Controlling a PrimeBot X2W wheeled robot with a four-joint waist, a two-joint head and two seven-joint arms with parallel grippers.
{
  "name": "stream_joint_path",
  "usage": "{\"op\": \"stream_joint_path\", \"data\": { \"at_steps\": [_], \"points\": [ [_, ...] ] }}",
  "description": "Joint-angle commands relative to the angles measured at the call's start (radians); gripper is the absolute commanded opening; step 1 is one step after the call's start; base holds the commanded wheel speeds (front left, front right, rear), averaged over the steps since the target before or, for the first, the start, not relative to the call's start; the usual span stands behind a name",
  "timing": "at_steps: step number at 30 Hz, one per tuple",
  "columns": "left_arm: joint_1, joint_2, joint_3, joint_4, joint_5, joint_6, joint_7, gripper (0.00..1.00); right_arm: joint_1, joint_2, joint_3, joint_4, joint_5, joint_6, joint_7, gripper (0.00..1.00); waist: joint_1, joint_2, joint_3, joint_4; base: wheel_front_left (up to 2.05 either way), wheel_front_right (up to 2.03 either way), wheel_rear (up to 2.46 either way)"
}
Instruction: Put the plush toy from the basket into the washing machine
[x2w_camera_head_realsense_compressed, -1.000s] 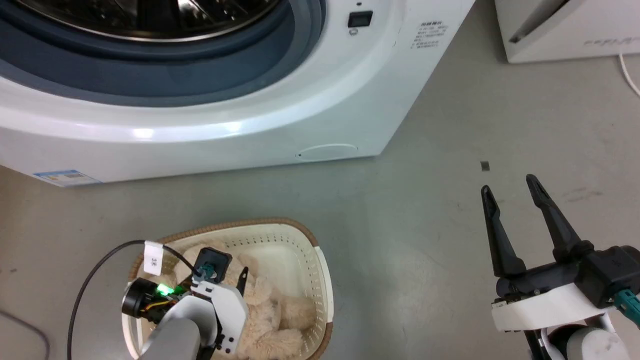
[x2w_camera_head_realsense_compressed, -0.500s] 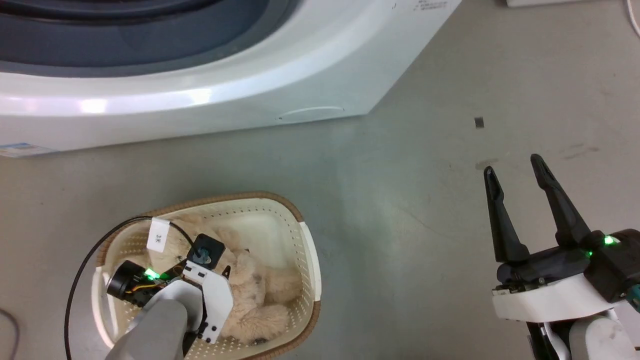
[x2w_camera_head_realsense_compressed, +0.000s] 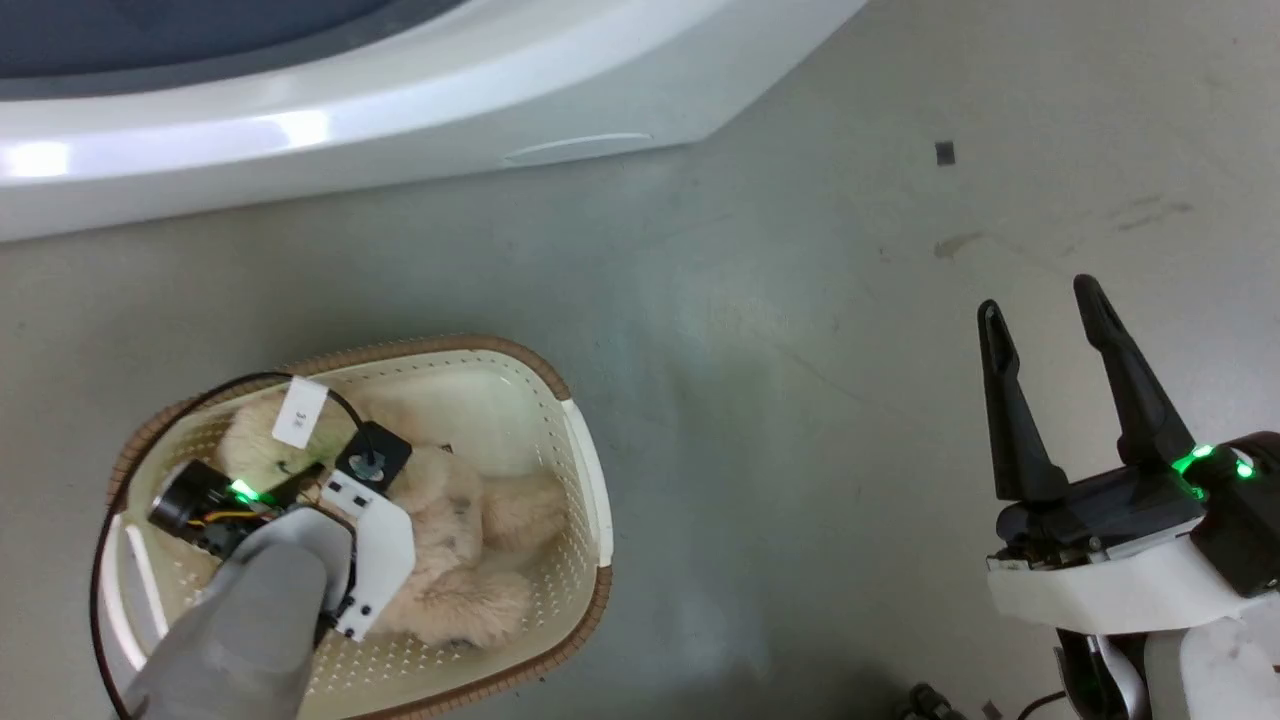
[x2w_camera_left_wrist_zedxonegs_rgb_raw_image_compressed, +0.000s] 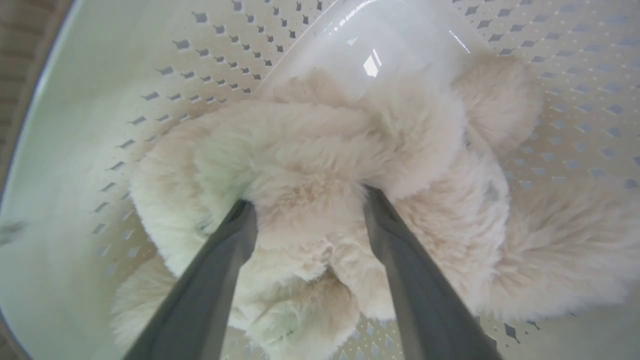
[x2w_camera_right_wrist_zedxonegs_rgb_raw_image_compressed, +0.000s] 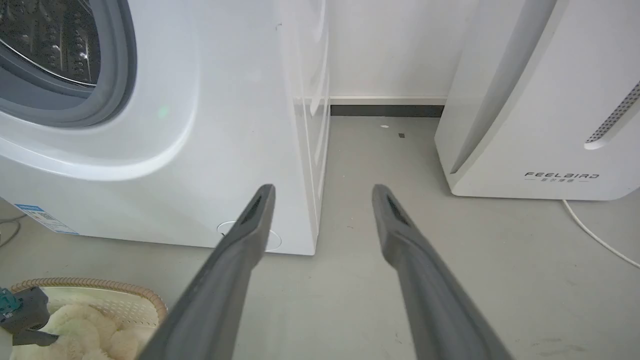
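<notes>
- L gripper: down inside basket, fingers spread wide. Tips are sunk in fur either side of a bulge of the toy, not pinched together.
- Toy: lying in basket, filling most of its bottom.
- Basket: on floor in front of washer, apart from it.
- R gripper: fingers apart, over floor well to the right of basket.
- R wrist view: washer's porthole upper left, white FEELBIRD unit at right, w/ cable beside it.

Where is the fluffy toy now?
The plush toy lies in the basket, lower left of the head view, near the washing machine, left gripper straddling it.
</notes>
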Motion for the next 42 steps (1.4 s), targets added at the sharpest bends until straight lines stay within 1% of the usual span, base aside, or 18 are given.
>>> {"op": "stream_joint_path", "data": {
  "at_steps": [1,4,9,10,11,12,17,21,24,31,37,42],
  "points": [
    [-0.034,0.012,-0.019,0.037,0.006,0.007,-0.004,1.0,-0.025,0.0,0.002,-0.009,0.011,-0.001,-0.01,1.0,-0.0001,0.0,0.028,-0.014,0.0,0.0,0.0],
    [-0.06,0.02,-0.031,0.069,-0.001,0.015,-0.015,1.0,-0.033,0.0,0.002,-0.01,0.021,-0.001,-0.016,1.0,-0.0001,0.0,0.054,-0.023,0.0,0.0,0.0],
    [-0.096,0.033,-0.046,0.123,-0.02,0.009,-0.028,1.0,-0.046,0.0,0.007,-0.013,0.032,-0.001,-0.027,1.0,-0.0001,0.0,0.093,-0.037,0.0,0.0,0.0],
    [-0.116,0.037,-0.047,0.155,-0.042,0.005,-0.045,0.98,-0.054,0.0,0.009,-0.015,0.037,-0.001,-0.033,1.0,-0.0001,0.0,0.115,-0.043,0.0,0.0,0.0],
    [-0.121,0.037,-0.046,0.166,-0.05,0.003,-0.048,0.36,-0.057,0.0,0.009,-0.015,0.038,-0.001,-0.035,1.0,-0.0001,0.0,0.122,-0.044,0.0,0.0,0.0],
    [-0.122,0.032,-0.042,0.174,-0.067,0.001,-0.071,0.0,-0.06,0.0,0.008,-0.01,0.037,-0.001,-0.037,1.0,-0.0001,0.0,0.12,-0.042,0.0,0.0,0.0],
    [-0.103,0.01,-0.044,0.175,-0.081,0.008,-0.113,0.0,-0.063,0.0,0.005,0.0,0.037,-0.001,-0.037,1.0,-0.0001,0.0,0.088,-0.034,0.0,0.0,0.0],
    [-0.082,-0.01,-0.046,0.175,-0.094,0.009,-0.146,0.0,-0.057,0.0,-0.001,0.011,0.035,-0.001,-0.037,1.0,-0.0001,0.0,0.04,-0.024,0.0,0.0,0.0],
    [-0.066,-0.026,-0.042,0.176,-0.107,0.019,-0.186,0.0,-0.051,0.0,-0.006,0.02,0.032,-0.001,-0.037,1.0,-0.0001,0.0,-0.006,-0.015,0.0,0.0,0.0],
    [-0.008,-0.059,-0.035,0.176,-0.139,0.025,-0.245,0.0,-0.024,0.0,-0.017,0.036,0.017,-0.001,-0.037,1.0,-0.0001,0.0,-0.128,0.01,0.0,0.0,0.0],
    [0.047,-0.087,-0.032,0.166,-0.162,0.033,-0.278,0.0,0.003,0.0,-0.021,0.052,0.002,-0.001,-0.037,1.0,-0.0001,0.0,-0.225,0.037,0.0,0.0,0.0],
    [0.104,-0.102,-0.034,0.128,-0.173,0.041,-0.289,0.0,0.032,0.0,-0.029,0.065,-0.008,-0.001,-0.037,1.0,-0.0001,0.0,-0.303,0.063,0.0,0.0,0.0]
  ]
}}
